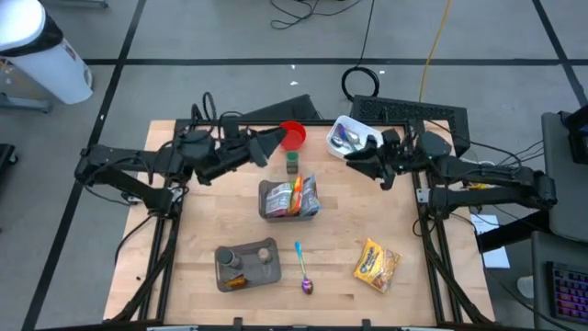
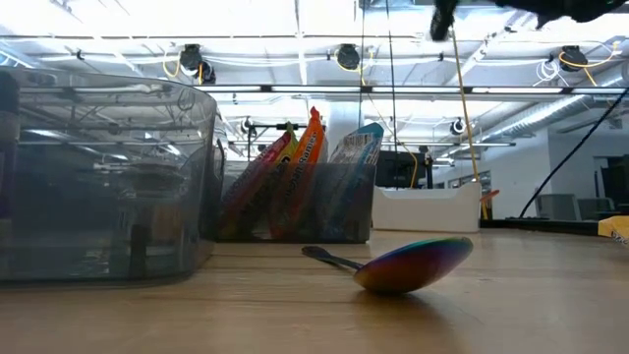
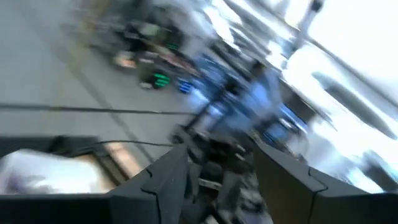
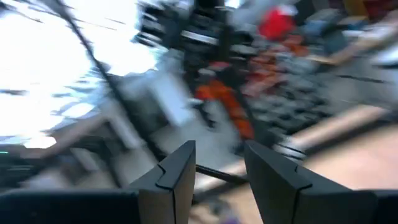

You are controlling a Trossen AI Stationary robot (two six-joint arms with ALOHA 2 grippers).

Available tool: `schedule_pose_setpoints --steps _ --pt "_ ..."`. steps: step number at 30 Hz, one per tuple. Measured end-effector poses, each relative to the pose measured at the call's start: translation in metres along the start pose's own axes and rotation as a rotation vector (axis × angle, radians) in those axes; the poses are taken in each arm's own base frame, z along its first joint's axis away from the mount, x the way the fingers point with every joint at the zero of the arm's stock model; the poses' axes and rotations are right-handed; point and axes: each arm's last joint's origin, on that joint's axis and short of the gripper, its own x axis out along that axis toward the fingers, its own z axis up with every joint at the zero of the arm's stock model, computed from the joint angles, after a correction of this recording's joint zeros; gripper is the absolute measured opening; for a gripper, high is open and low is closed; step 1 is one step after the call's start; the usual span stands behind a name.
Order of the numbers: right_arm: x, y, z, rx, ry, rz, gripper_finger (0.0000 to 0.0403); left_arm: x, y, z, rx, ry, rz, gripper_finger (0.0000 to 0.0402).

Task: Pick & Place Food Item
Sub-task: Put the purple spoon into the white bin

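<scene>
A yellow snack bag [image 1: 377,264] lies flat on the wooden table near its front right. Several snack packets [image 1: 296,196] stand upright in a grey bin [image 1: 272,204] at the table's middle, and they also show in the low view [image 2: 295,187]. My left gripper [image 1: 273,142] hangs raised over the far left part of the table beside a red cup [image 1: 292,135]. It is open in its wrist view [image 3: 219,163] with nothing between the fingers. My right gripper [image 1: 354,164] hangs raised near a white tray [image 1: 354,138], also open [image 4: 219,155] and holding nothing.
A small green object [image 1: 292,164] stands between the red cup and the bin. A grey organiser [image 1: 246,265] sits at the front left, with a rainbow-bowled spoon [image 1: 303,274] to its right, close in the low view [image 2: 413,265]. The white tray holds utensils.
</scene>
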Motion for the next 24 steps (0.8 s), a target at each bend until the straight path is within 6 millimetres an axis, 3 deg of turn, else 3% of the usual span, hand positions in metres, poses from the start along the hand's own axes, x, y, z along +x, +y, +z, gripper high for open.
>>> schedule_pose_setpoints --steps 5,11,18,24 --pt "0.03 0.015 -0.01 0.082 -0.163 0.185 0.014 -0.01 -0.015 0.001 0.103 0.092 -0.236 0.0197" --pt "0.076 0.04 -0.028 0.177 -0.308 0.222 0.0213 -0.036 -0.035 0.001 0.152 0.186 -0.421 0.0192" --pt "0.147 0.105 -0.031 0.004 -0.176 0.289 0.0294 -0.076 -0.051 0.003 0.252 0.253 -0.507 0.0182" --pt "0.186 0.144 -0.043 -0.208 0.146 0.133 0.0308 -0.103 -0.061 -0.002 0.302 0.306 -0.525 0.0182"
